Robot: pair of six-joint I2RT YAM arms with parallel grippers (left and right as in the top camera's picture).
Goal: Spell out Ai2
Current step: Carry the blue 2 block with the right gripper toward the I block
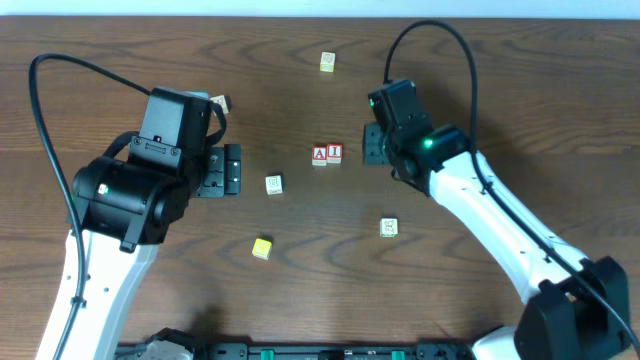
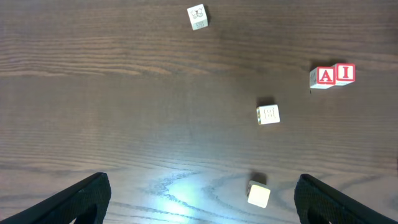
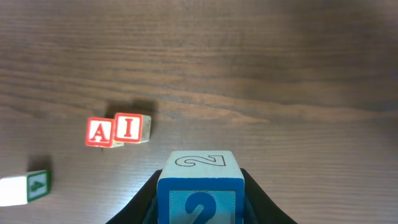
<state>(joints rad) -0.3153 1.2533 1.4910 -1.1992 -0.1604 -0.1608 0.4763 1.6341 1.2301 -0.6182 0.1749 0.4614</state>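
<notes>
The red "A" block point(image 1: 319, 154) and red "I" block point(image 1: 334, 153) sit side by side, touching, at the table's middle; they also show in the left wrist view point(image 2: 326, 76) point(image 2: 345, 73) and the right wrist view point(image 3: 99, 132) point(image 3: 129, 127). My right gripper point(image 1: 374, 144) is shut on the blue "2" block point(image 3: 200, 190) and holds it just right of the "I" block. My left gripper point(image 2: 199, 199) is open and empty over bare wood left of the letters, with a pale block point(image 2: 259, 193) between its fingers' span.
Loose blocks lie around: one at the back point(image 1: 327, 62), a white one point(image 1: 274, 184) left of the letters, a yellow one point(image 1: 262, 248) in front, a green-edged one point(image 1: 389, 228) at front right, and one point(image 1: 219, 102) behind the left arm.
</notes>
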